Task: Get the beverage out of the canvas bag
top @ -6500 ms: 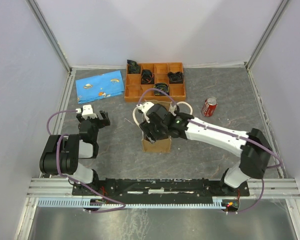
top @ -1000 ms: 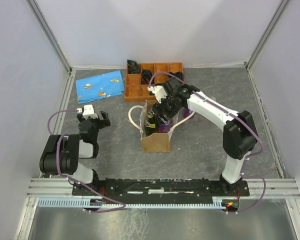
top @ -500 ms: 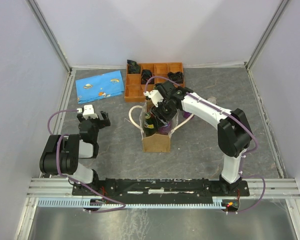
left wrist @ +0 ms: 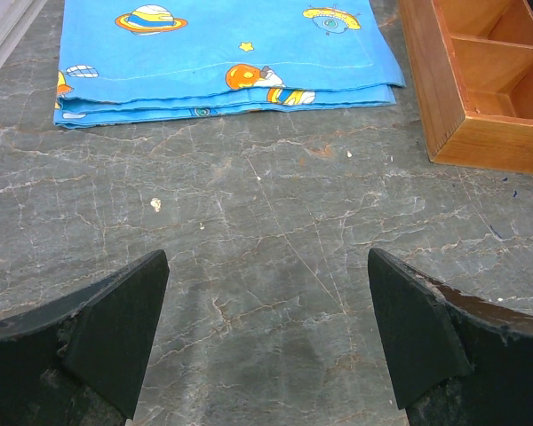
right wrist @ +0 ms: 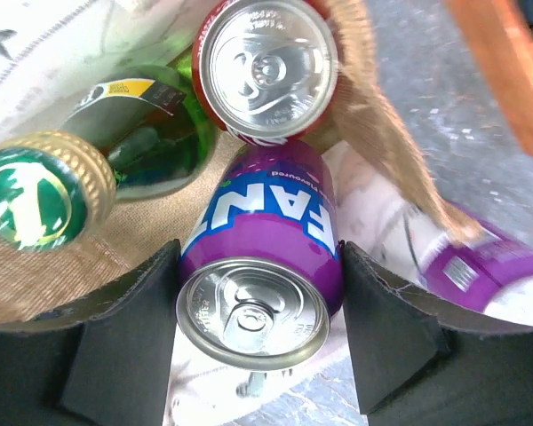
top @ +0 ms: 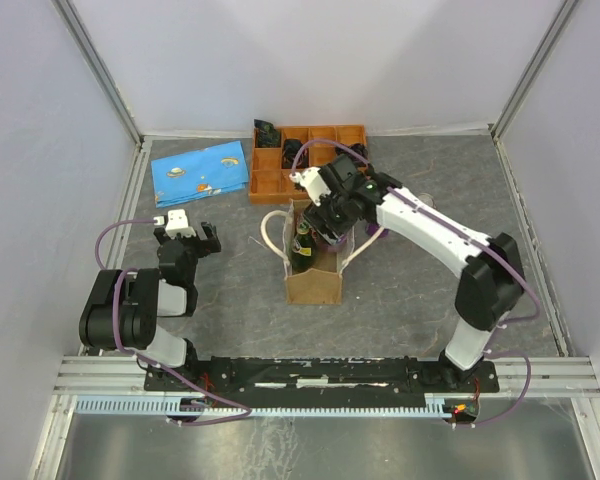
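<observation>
Removal is unfinished: the right hand [right wrist: 258, 266] straddles the purple can [right wrist: 266, 209] inside the canvas bag [top: 313, 285] on the counter [top: 420, 310], whether gripping I cannot tell, and the lift out is left to do.

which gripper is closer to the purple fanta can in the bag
Right. The right gripper is at the mouth of the canvas bag with a finger on either side of the purple Fanta can; the left gripper sits well off to the bag's left, over the table.
</observation>
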Controlling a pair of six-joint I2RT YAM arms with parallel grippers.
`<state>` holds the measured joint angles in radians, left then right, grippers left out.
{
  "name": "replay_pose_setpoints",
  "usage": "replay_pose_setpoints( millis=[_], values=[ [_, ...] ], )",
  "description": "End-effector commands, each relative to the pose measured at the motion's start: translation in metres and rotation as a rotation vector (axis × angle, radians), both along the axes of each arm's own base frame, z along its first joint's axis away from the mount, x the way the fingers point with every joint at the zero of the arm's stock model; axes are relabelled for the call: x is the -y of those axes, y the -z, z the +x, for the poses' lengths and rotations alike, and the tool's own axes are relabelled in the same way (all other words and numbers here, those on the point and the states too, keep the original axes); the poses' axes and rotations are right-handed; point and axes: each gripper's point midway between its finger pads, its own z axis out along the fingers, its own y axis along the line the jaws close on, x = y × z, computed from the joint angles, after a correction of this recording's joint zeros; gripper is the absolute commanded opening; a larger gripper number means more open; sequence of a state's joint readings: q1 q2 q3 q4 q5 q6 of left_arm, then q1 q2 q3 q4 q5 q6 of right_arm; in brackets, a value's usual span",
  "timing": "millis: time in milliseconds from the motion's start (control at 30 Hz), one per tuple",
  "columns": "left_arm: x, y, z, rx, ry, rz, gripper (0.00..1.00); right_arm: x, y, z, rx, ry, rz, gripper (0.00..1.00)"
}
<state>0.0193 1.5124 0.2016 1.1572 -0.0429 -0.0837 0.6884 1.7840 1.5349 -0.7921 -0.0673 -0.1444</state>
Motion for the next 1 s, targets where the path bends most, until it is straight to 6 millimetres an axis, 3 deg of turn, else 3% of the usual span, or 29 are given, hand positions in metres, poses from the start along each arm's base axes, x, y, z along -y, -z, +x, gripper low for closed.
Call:
replay_pose_setpoints(
  millis=[0, 233, 367, 567, 667, 767, 833, 967],
  values=[
    [-0.001, -0.017, 0.01, 0.057, 0.007, 0.041, 0.99, 0.006, -0.096, 0.019, 0.28, 0.092, 0.113, 0.0],
    [-0.001, -0.016, 0.009, 0.055, 0.008, 0.042, 0.99, 0.015, -0.155, 0.018, 0.44, 0.189, 0.187, 0.0],
    [-0.001, -0.017, 0.01, 0.057, 0.007, 0.042, 0.99, 0.029, -0.203, 0.017, 0.565, 0.28, 0.27, 0.0],
    [-0.001, -0.017, 0.01, 0.056, 0.007, 0.042, 0.99, 0.067, -0.267, 0.014, 0.757, 0.449, 0.363, 0.0],
    [-0.001, -0.016, 0.01, 0.056, 0.006, 0.042, 0.99, 0.093, -0.289, 0.012, 0.854, 0.546, 0.369, 0.0],
    [0.0, -0.016, 0.01, 0.055, 0.009, 0.042, 0.99, 0.129, -0.293, 0.015, 0.933, 0.686, 0.271, 0.0],
    [0.0, -0.017, 0.01, 0.058, 0.009, 0.042, 0.99, 0.153, -0.286, 0.022, 0.936, 0.763, 0.202, 0.0],
    [0.0, -0.016, 0.01, 0.056, 0.009, 0.042, 0.99, 0.207, -0.25, 0.036, 0.819, 0.94, 0.205, 0.0]
  ],
)
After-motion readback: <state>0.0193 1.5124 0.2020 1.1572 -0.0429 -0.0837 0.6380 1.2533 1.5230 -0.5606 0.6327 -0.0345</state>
